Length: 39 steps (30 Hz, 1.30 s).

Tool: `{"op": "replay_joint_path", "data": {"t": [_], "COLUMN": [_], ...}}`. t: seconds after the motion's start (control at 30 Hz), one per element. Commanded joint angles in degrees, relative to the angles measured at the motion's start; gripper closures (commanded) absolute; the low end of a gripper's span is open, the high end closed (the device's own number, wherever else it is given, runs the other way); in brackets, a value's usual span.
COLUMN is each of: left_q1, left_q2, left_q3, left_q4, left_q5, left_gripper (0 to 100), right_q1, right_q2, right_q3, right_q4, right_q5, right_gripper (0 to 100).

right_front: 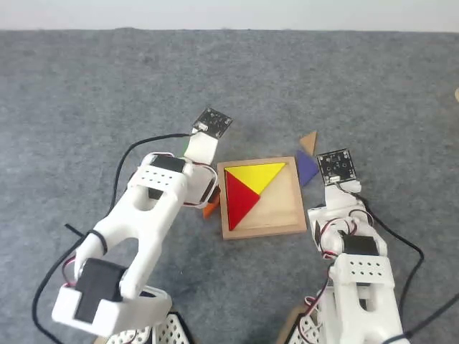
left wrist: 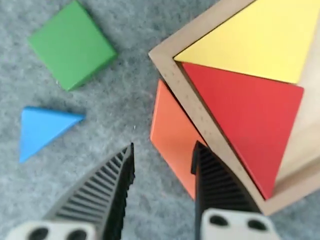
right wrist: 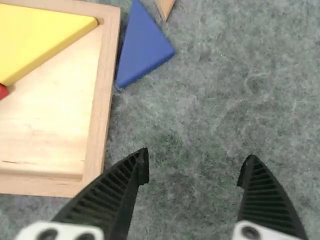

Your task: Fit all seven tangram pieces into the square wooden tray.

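The square wooden tray [right_front: 287, 222] lies mid-table with a yellow triangle [right_front: 257, 174] and a red triangle [right_front: 239, 197] inside. An orange piece [left wrist: 170, 127] rests on the carpet against the tray's outer rim [left wrist: 182, 92]. My left gripper [left wrist: 162, 156] hangs open just above it, one finger over the piece, the other over carpet. A green square [left wrist: 71, 44] and a light blue triangle [left wrist: 42, 127] lie farther out. A dark blue piece [right wrist: 142, 47] and a tan triangle [right wrist: 165, 6] lie beside the tray's other side. My right gripper [right wrist: 196, 160] stands open over bare carpet beside the tray rim [right wrist: 102, 100].
Grey carpet covers the table. The left arm [right_front: 154, 204] stretches over the carpet left of the tray, the right arm [right_front: 351, 244] stands at its near right. About half of the tray floor [right_front: 276, 208] is bare wood.
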Motion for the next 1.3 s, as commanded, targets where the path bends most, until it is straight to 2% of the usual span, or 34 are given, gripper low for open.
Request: {"op": "replay_joint_path", "data": {"t": [0.0,0.27,0.53,0.7,0.93,1.13,1.27], "left_q1": [0.26,0.35,-1.41,-5.8,-13.45,-11.87,-7.65], "left_q2": [-1.49,11.25,12.13,11.6,11.52,9.05,2.2], "left_q3": [-0.92,-8.4,-9.19,-9.27,-9.98,-12.53,-12.26], "left_q4": [-1.23,-0.62,4.75,7.82,7.82,7.91,8.09], "left_q5": [0.44,0.88,-0.18,-4.66,-8.88,-5.45,-1.58], "left_gripper": [81,79,79,79,79,79,79], "right_q1": [-0.31,-0.31,-0.31,-0.31,-0.31,-0.31,-0.31], "right_q2": [-1.1,-1.1,-1.1,-1.1,-1.1,-1.1,-1.1], "right_q3": [-0.26,-0.26,-0.26,-0.26,-0.35,-0.35,-0.35], "right_q4": [-1.01,-1.01,-1.01,-1.01,-1.1,-1.1,-1.1], "right_q5": [0.53,0.53,0.62,0.62,0.62,0.62,0.62], "right_gripper": [71.0,71.0,71.0,71.0,71.0,71.0,71.0]}}
